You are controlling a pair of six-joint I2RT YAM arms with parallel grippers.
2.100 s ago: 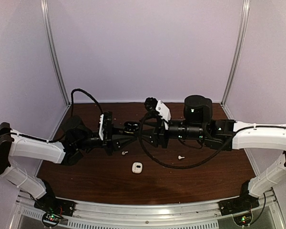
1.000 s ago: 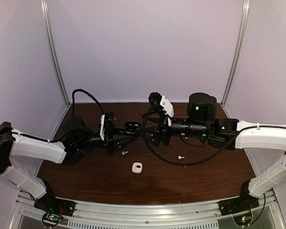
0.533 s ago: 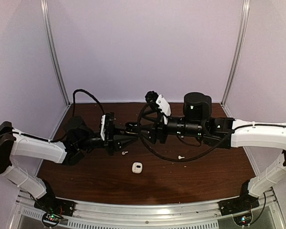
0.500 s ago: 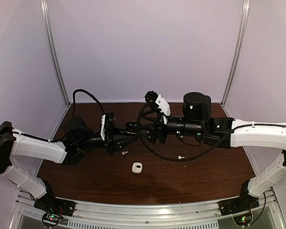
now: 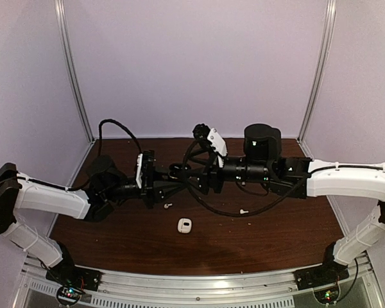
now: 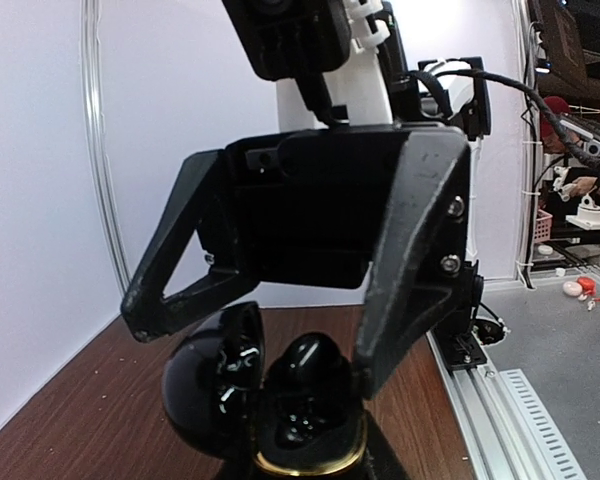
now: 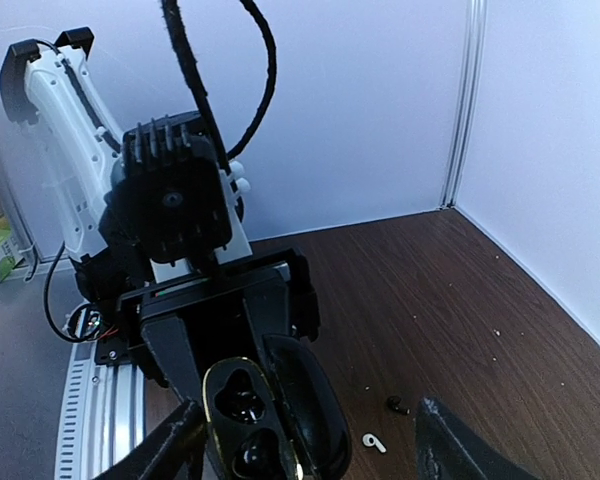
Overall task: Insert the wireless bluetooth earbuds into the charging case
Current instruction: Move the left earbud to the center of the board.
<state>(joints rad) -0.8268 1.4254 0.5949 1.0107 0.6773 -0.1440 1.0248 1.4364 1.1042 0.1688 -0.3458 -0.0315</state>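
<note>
My left gripper (image 5: 171, 181) is shut on the open black charging case (image 5: 175, 169), held up above the table. The case has a gold rim (image 7: 212, 420) and its lid (image 6: 215, 385) is swung back. One black earbud (image 6: 306, 362) sits in a well; the other well (image 7: 236, 398) looks empty. My right gripper (image 5: 188, 181) is open, its fingers (image 6: 408, 270) standing on either side of the case without gripping it. On the table lie a second black earbud (image 7: 395, 405), a white earbud (image 7: 374, 441) and another white earbud (image 5: 243, 210).
A small white case (image 5: 185, 224) lies near the table's front centre. The right arm's black cable (image 5: 212, 208) loops low over the table. An aluminium rail (image 5: 199, 282) runs along the near edge, and pale walls close in the back and sides.
The right arm has barely moved, but its fingers have opened wider around the case. The left arm and case have stayed put.
</note>
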